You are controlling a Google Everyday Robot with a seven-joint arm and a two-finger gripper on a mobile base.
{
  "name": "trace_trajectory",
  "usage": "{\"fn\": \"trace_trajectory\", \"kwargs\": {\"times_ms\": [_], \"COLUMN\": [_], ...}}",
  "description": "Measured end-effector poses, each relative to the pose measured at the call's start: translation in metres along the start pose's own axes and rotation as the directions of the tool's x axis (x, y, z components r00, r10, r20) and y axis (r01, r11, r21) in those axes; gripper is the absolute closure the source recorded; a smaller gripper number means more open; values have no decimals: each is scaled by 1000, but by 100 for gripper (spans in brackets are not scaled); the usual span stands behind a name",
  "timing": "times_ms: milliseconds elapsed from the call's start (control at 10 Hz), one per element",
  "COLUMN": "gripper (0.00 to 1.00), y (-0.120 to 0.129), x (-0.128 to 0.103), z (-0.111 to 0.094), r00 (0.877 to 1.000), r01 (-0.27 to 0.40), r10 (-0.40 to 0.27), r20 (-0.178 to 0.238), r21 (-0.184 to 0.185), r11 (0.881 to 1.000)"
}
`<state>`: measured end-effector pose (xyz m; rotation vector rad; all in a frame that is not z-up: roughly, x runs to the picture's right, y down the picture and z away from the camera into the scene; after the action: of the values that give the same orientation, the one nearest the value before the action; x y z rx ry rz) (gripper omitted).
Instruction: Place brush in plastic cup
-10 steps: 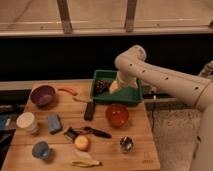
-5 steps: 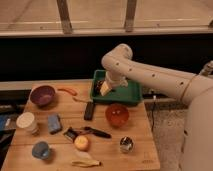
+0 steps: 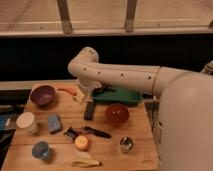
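The brush [image 3: 86,132] lies flat near the middle of the wooden table [image 3: 140,155], its round head to the left and its slim black handle pointing right. The light-blue plastic cup [image 3: 41,150] stands upright at the front left, empty as far as I can see. My gripper [image 3: 79,97] hangs from the white arm over the back of the table, between the orange carrot-like piece [image 3: 67,91] and the flat black bar [image 3: 90,110]. It is well behind the brush and far from the cup, and I see nothing in it.
A purple bowl [image 3: 42,94] stands at the back left and a green tray [image 3: 120,95] at the back middle. A red bowl [image 3: 117,114], a white cup [image 3: 26,121], a blue sponge [image 3: 54,123], an orange fruit [image 3: 82,143], a banana [image 3: 85,162] and a metal cup [image 3: 126,145] are spread around.
The arm has swung left, carrying the gripper from over the green tray to left of it, above the table near the black bar. The objects have not moved.
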<state>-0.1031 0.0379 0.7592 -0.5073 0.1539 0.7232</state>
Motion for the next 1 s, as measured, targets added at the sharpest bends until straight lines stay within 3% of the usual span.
{"fn": "trace_trajectory", "kwargs": {"times_ms": [500, 800, 1000], "gripper": [20, 20, 20], "y": [0, 20, 56], "x": [3, 21, 50], "z": [4, 32, 55], "r00": [1000, 997, 991], "r01": [4, -24, -86], "r10": [-4, 17, 64], "r20": [-19, -69, -114], "r21": [-11, -101, -199], "r11": [1000, 995, 976]}}
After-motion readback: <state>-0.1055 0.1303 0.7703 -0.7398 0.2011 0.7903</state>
